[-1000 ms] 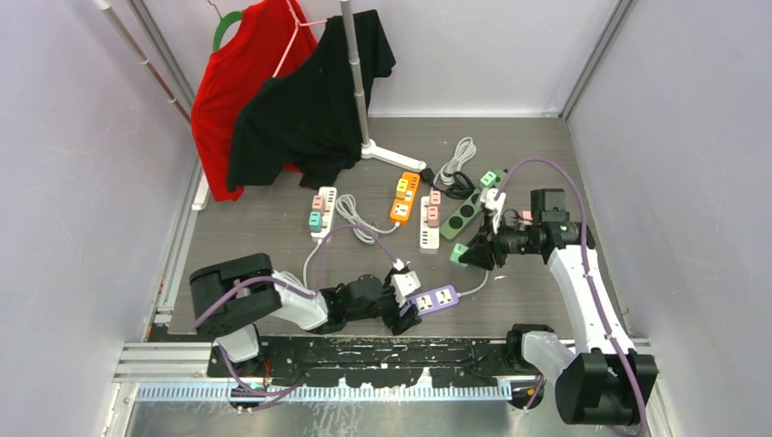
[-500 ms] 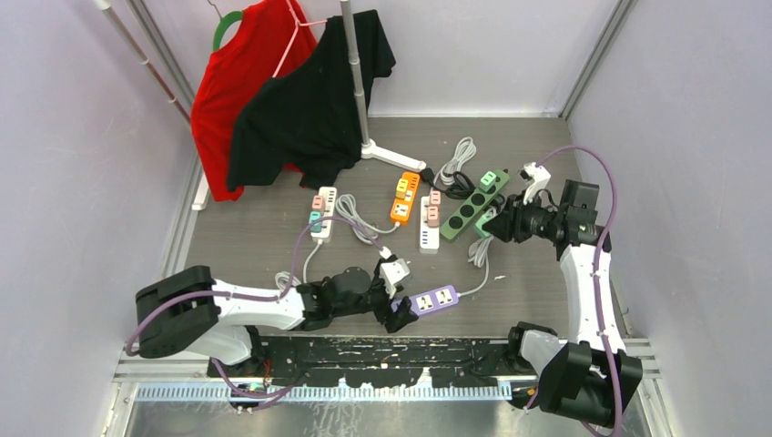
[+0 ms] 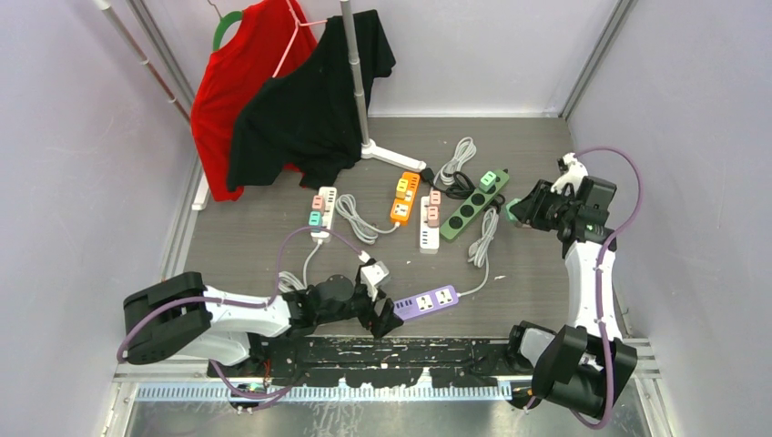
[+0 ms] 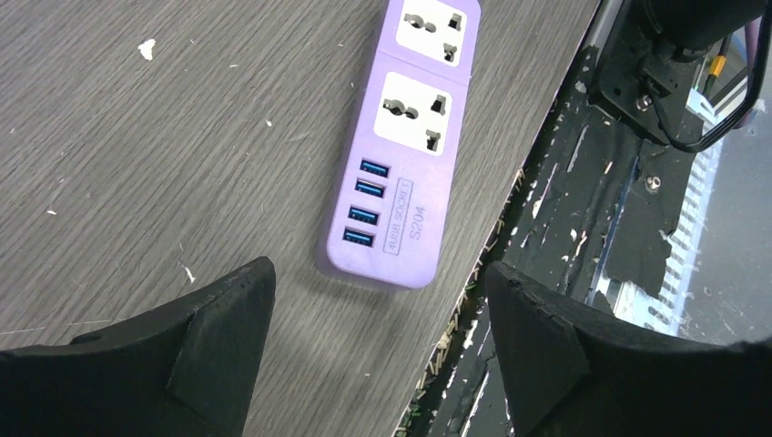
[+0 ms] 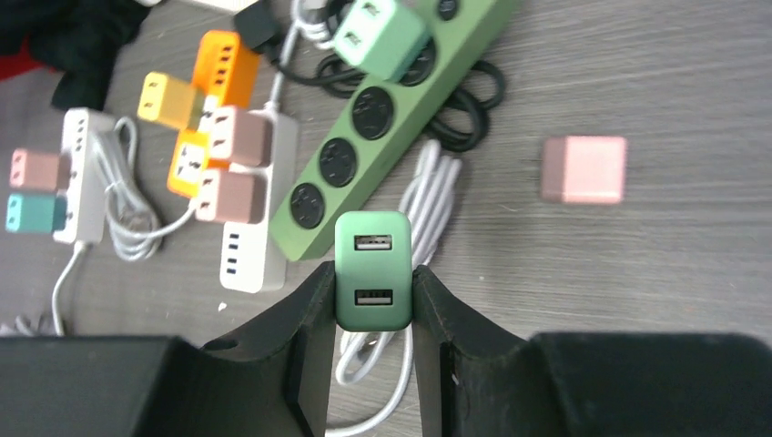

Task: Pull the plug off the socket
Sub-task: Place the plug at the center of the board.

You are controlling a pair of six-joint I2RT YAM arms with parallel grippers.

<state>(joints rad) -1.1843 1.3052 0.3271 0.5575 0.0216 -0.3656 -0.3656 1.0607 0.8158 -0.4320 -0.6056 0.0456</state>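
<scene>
My right gripper (image 5: 372,284) is shut on a light green two-port USB plug (image 5: 372,270) and holds it in the air, clear of every socket, right of the green power strip (image 5: 382,118). In the top view this gripper (image 3: 519,211) is at the right of the table. The purple power strip (image 4: 405,155) lies at the near table edge with its two sockets bare. My left gripper (image 4: 378,273) is open and empty, its fingers either side of the strip's USB end; the top view shows it (image 3: 378,314) left of the strip (image 3: 428,300).
The green strip (image 3: 469,208) carries a light green plug (image 5: 380,36). A white strip with two pink plugs (image 5: 238,155), an orange strip (image 3: 404,198) and another white strip (image 3: 320,211) lie mid-table with coiled cords. A pink cube (image 5: 584,169) sits right. A clothes rack (image 3: 360,82) stands behind.
My right gripper has carried the green plug up and to the right, away from the purple strip. My left gripper has drawn back left off the strip's end.
</scene>
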